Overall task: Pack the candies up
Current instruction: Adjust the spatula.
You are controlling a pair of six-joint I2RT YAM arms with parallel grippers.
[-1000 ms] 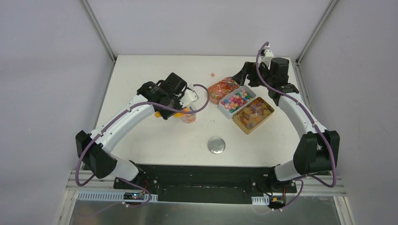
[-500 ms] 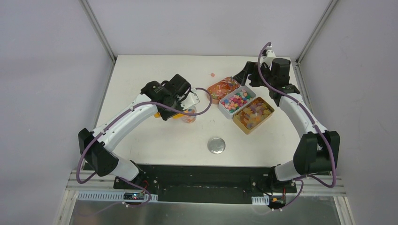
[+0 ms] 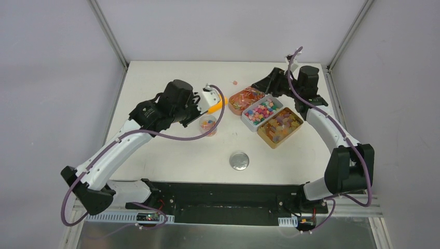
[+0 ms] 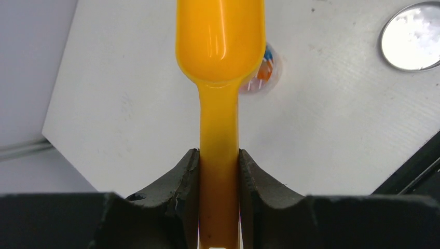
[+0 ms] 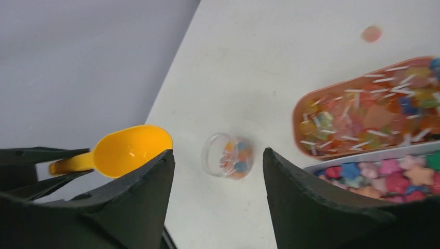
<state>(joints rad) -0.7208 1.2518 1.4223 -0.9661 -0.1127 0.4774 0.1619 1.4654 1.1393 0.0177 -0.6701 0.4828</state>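
Candies fill three trays: orange-red ones in a pink tray, pastel ones in a white tray, amber gummies in a gold tray. A small clear jar holds a few candies and stands upright left of the trays. My left gripper is shut on the handle of the orange scoop, held above and just behind the jar. In the left wrist view the scoop looks empty and hides part of the jar. My right gripper is open and empty, behind the pink tray; it looks toward the jar.
The round silver lid lies on the table in front of the jar and also shows in the left wrist view. One stray pink candy lies near the table's back edge. The enclosure walls stand on both sides.
My left arm has swung back and to the right, carrying the scoop off the jar's mouth toward the trays, and the jar now shows almost fully. The right gripper has shifted slightly.
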